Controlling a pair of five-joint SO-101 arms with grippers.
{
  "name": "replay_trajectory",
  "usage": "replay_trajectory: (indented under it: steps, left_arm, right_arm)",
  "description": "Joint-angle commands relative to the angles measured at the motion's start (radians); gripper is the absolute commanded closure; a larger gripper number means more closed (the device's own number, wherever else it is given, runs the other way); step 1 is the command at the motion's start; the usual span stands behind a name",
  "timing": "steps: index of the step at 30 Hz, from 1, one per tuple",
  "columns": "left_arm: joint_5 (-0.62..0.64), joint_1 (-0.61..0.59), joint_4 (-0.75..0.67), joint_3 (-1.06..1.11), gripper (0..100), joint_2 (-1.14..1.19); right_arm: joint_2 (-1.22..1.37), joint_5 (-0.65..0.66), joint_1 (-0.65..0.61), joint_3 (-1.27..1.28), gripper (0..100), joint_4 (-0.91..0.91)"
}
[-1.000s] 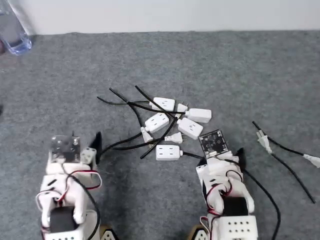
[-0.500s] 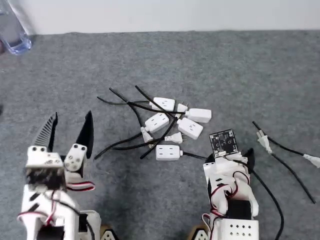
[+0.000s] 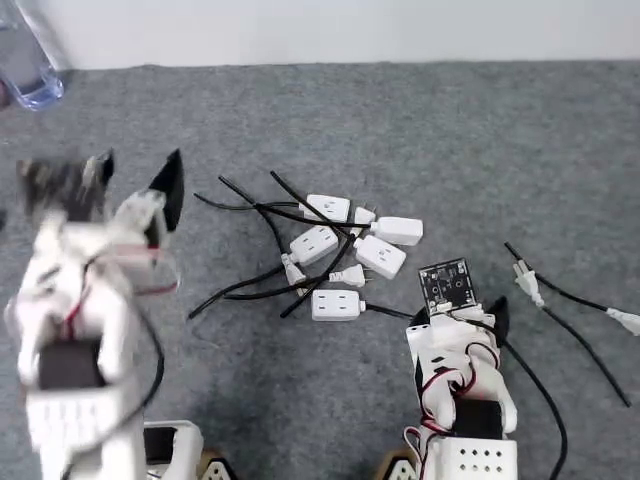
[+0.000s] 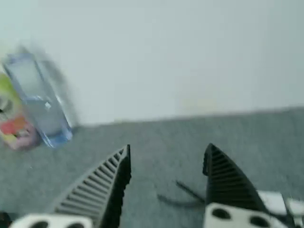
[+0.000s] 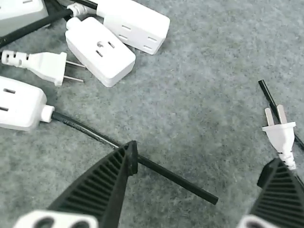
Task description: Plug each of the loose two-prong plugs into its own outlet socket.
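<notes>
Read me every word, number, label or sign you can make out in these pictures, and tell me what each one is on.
Nothing here can be read as text.
On the bottle: a colourful label, too blurred to read.
On the circuit board atop the right arm: markings too small to read.
On the outlet sockets and plugs: no print that I can make out.
</notes>
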Motion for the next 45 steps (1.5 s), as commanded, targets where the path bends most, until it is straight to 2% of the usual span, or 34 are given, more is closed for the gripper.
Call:
replay_trajectory:
  steps: [1, 3, 7, 10, 13, 16, 20, 27, 34, 36, 41, 45]
  left_arm:
    - [-0.028, 0.061, 0.097, -0.085, 76, 0.187]
    - [-0.086, 0.112, 0.160, -0.108, 76, 0.276]
    - [-0.279, 0.207, 0.249, -0.127, 76, 0.387]
    - [-0.393, 0.242, 0.259, -0.122, 76, 0.425]
    - [-0.450, 0.264, 0.250, -0.122, 76, 0.473]
    - [-0.454, 0.282, 0.180, -0.114, 76, 0.559]
    - [-0.454, 0.290, -0.009, -0.074, 76, 0.684]
    - [-0.457, 0.388, -0.222, -0.019, 73, 0.810]
    - [-0.451, 0.483, -0.318, -0.028, 70, 0.934]
    - [-0.434, 0.479, -0.347, -0.028, 70, 0.982]
    - [-0.282, 0.430, -0.358, -0.079, 70, 1.040]
    - [-0.347, 0.408, -0.310, -0.145, 70, 1.045]
  right_arm:
    - [-0.016, -0.009, 0.013, 0.014, 62.3, 0.005]
    - [-0.016, -0.009, 0.013, 0.014, 62.3, 0.005]
    - [-0.016, -0.006, 0.013, 0.014, 62.3, 0.005]
    - [-0.016, -0.006, 0.013, 0.014, 62.3, 0.005]
    - [-0.016, -0.006, 0.013, 0.014, 62.3, 0.005]
    - [-0.016, -0.005, 0.013, 0.014, 62.3, 0.004]
    - [-0.016, -0.005, 0.013, 0.014, 62.3, 0.004]
    - [-0.016, -0.005, 0.012, 0.014, 62.3, 0.004]
    - [-0.016, -0.005, 0.012, 0.014, 62.3, 0.004]
    - [-0.016, -0.005, 0.012, 0.014, 62.3, 0.004]
    - [-0.016, -0.005, 0.012, 0.014, 62.3, 0.004]
    - [-0.016, -0.005, 0.012, 0.014, 62.3, 0.004]
